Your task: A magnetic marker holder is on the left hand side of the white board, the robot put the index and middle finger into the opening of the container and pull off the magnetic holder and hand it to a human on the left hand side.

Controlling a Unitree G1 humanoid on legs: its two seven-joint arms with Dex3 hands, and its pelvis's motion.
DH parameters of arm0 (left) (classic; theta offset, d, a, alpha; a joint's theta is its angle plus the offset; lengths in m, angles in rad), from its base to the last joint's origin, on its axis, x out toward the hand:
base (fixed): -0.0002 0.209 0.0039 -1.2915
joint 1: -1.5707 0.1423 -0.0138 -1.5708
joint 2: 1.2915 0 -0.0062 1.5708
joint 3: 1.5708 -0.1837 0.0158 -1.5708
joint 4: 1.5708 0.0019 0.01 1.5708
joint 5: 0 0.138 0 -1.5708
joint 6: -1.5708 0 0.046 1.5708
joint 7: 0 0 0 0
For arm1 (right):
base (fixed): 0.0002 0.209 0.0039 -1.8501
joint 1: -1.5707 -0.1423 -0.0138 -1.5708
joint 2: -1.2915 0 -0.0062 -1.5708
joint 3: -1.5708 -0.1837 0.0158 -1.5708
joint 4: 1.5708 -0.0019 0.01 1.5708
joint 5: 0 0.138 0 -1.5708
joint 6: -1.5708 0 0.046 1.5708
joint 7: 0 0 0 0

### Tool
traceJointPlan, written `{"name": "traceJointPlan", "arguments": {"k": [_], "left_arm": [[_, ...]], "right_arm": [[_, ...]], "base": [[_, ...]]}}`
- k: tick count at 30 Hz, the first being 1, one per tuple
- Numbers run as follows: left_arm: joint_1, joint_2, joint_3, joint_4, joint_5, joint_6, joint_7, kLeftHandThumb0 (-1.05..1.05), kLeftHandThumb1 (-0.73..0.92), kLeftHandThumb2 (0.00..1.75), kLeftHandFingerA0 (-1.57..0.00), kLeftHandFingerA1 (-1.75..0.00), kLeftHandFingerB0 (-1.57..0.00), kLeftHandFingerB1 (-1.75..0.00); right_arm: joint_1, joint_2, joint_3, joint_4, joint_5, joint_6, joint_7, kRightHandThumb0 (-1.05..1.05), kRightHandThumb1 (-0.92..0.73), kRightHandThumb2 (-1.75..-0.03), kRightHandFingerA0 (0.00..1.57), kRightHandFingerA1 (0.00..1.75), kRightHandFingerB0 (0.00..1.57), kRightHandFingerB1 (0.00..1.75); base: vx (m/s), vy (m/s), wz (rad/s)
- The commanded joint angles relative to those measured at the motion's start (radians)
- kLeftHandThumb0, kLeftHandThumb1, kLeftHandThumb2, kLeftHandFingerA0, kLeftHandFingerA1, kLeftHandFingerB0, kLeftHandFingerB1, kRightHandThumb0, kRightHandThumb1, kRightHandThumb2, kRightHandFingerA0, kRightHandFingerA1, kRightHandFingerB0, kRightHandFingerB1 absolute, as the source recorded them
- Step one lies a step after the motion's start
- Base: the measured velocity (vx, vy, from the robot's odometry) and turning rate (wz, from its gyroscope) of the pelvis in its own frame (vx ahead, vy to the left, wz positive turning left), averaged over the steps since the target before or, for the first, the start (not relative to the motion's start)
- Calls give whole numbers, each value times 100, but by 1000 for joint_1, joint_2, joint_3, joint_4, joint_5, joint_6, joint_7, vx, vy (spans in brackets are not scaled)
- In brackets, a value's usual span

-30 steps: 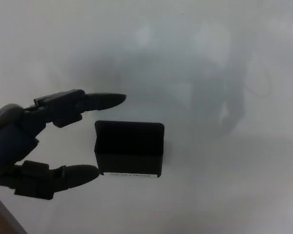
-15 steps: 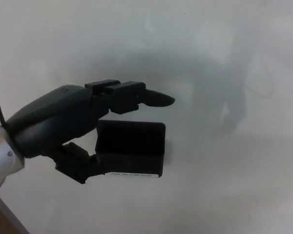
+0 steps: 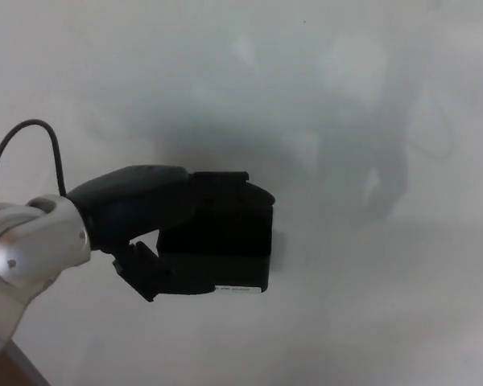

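One black holder [image 3: 225, 249] sat on the whiteboard [image 3: 370, 322], left hand [image 3: 157, 229] clamped over its top and underside; bare board lay open rightward.

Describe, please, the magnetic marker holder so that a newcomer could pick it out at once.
Look at the whiteboard that fills the view. Left of centre, the robot's left hand wraps a small black box, the marker holder. It is the only object on the board, with a thin white label along its bottom edge.
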Motion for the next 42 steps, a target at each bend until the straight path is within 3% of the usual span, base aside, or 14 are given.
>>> {"name": "traceJointPlan", "arguments": {"k": [1, 6, 7, 9, 16, 20, 21, 24, 25, 30, 31, 33, 34, 42], "left_arm": [[-60, 11, -35, 46, 83, 79, -71, -51, 56, 74, -24, -41, -16, -36], [-87, 5, -39, 79, 91, 83, -94, -52, 56, 73, -22, -40, -15, -36], [-94, 3, -37, 83, 85, 93, -101, -25, 49, 99, -9, -51, -8, -50], [-116, -1, -38, 91, 88, 116, -123, -26, 49, 99, -9, -50, -7, -49], [-132, -22, -42, 101, 105, 122, -131, -25, 49, 99, -9, -51, -7, -49], [-146, -44, -55, 119, 121, 131, -135, -52, 56, 73, -20, -40, -15, -36], [-150, -50, -58, 124, 125, 135, -139, -52, 56, 72, -20, -39, -16, -35], [-167, -68, -73, 135, 140, 152, -148, -51, 56, 73, -19, -39, -14, -35], [-170, -74, -79, 138, 146, 153, -148, -52, 55, 74, -20, -41, -13, -36], [-178, -93, -100, 150, 162, 152, -156, -52, 56, 74, -20, -41, -11, -35], [-174, -104, -110, 153, 159, 155, -163, -51, 56, 74, -17, -39, -12, -35], [-166, -111, -113, 149, 150, 167, -170, -51, 60, 71, -16, -37, -14, -34], [-161, -108, -121, 139, 159, 164, -176, -55, 56, 78, -22, -44, -9, -36], [-116, -94, -120, 87, 159, 162, -201, -53, 55, 77, -31, -47, -11, -36]], "right_arm": [[-17, -17, -3, 10, -1, -21, -20, -46, -62, -59, 83, 64, 42, 49], [-25, -19, -1, 13, -4, -19, -24, -46, -62, -59, 83, 65, 42, 50], [-26, -19, -2, 14, -3, -17, -23, -50, -49, -85, 79, 73, 37, 59], [-30, -17, -3, 16, 0, -15, -17, -46, -62, -59, 83, 64, 41, 50], [-33, -17, -1, 19, -5, -15, -28, -49, -49, -85, 79, 73, 38, 59], [-31, -17, -3, 20, 0, -20, -18, -49, -49, -85, 79, 73, 38, 59], [-31, -16, -3, 20, 1, -19, -18, -45, -62, -59, 83, 65, 43, 51], [-32, -17, -2, 21, -3, -17, -23, -50, -49, -85, 79, 73, 39, 59], [-31, -18, 0, 20, -6, -17, -27, -45, -62, -59, 84, 65, 43, 50], [-33, -21, 6, 20, -13, -16, -36, -45, -62, -59, 85, 65, 44, 50], [-33, -18, 4, 19, -9, -17, -32, -50, -49, -85, 79, 73, 39, 59], [-34, -19, 4, 17, -9, -18, -32, -50, -48, -85, 78, 73, 40, 60], [-36, -20, 5, 17, -10, -18, -34, -45, -62, -58, 84, 66, 44, 51], [-45, -27, 10, 13, -21, -20, -48, -45, -62, -59, 86, 68, 44, 51]], "base": [[0, 0, 0], [0, 0, 0], [0, 0, 0], [0, 0, 0], [0, 0, 0], [0, 0, 0], [0, 0, 0], [0, 0, 0], [0, 0, 0], [0, 0, 0], [0, 0, 0], [0, 0, 0], [0, 0, 0], [0, 0, 0]]}}
